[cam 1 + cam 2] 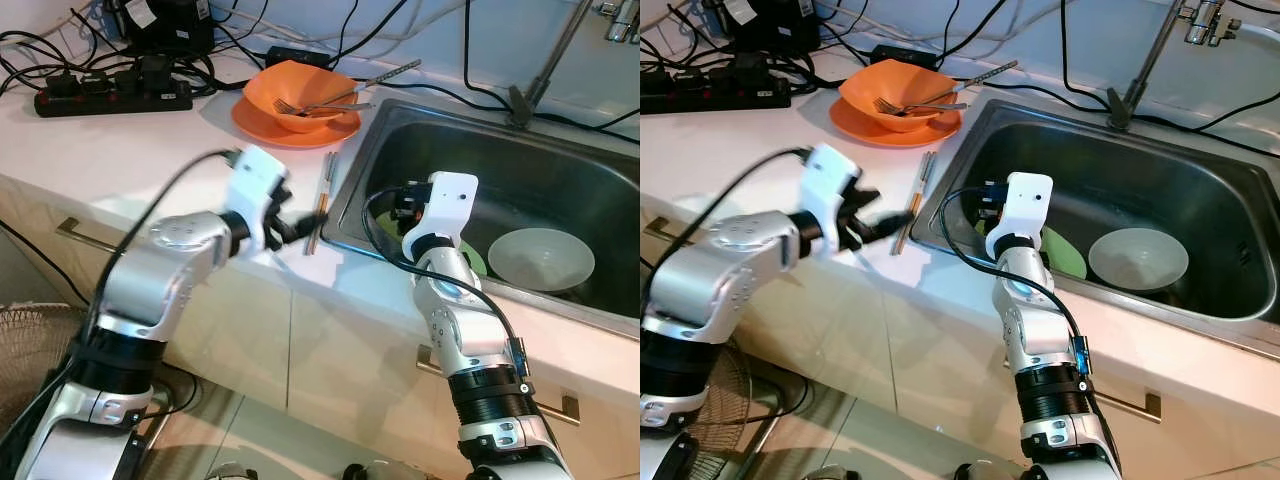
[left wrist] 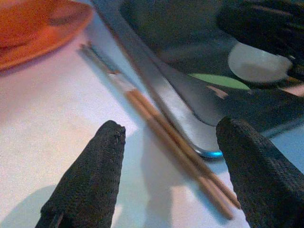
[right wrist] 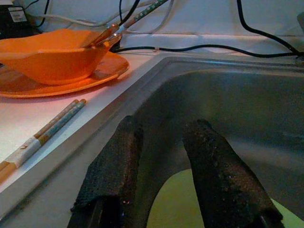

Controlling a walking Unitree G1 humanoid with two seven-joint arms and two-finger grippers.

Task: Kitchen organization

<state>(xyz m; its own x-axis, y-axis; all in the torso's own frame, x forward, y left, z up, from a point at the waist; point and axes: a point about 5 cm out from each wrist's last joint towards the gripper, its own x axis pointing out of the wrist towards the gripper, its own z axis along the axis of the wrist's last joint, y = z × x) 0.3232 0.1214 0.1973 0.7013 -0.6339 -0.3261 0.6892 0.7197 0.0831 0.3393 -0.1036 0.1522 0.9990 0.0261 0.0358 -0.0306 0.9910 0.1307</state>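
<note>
1. The left gripper (image 2: 168,166) is spread wide with nothing held. Its two black, woven-textured fingers (image 2: 90,185) hover low over the white counter (image 1: 130,150).
2. The chopsticks (image 2: 166,137) lie on the counter between those fingers. In the left wrist view their near ends sit closer to one finger, and no contact can be seen.
3. The pair is long, thin and straight, lying side by side and touching. The near half is plain brown wood and the far half is pale and patterned.
4. Their long axis runs along the sink (image 1: 560,170) edge. The brown ends point toward the robot and the patterned ends toward the orange plate (image 1: 262,128).
5. The right gripper (image 3: 164,180) is above the steel sink. Its fingers are a little apart and hold nothing, and they stand over a green plate (image 3: 190,204).
6. A round white bowl (image 1: 540,258) sits in the sink beside the green plate.
7. An angular orange bowl (image 1: 300,92) rests on the flat orange plate and holds a metal fork (image 1: 310,105) and more chopsticks.
8. A black power strip (image 1: 110,98) and cables lie at the back of the counter.
</note>
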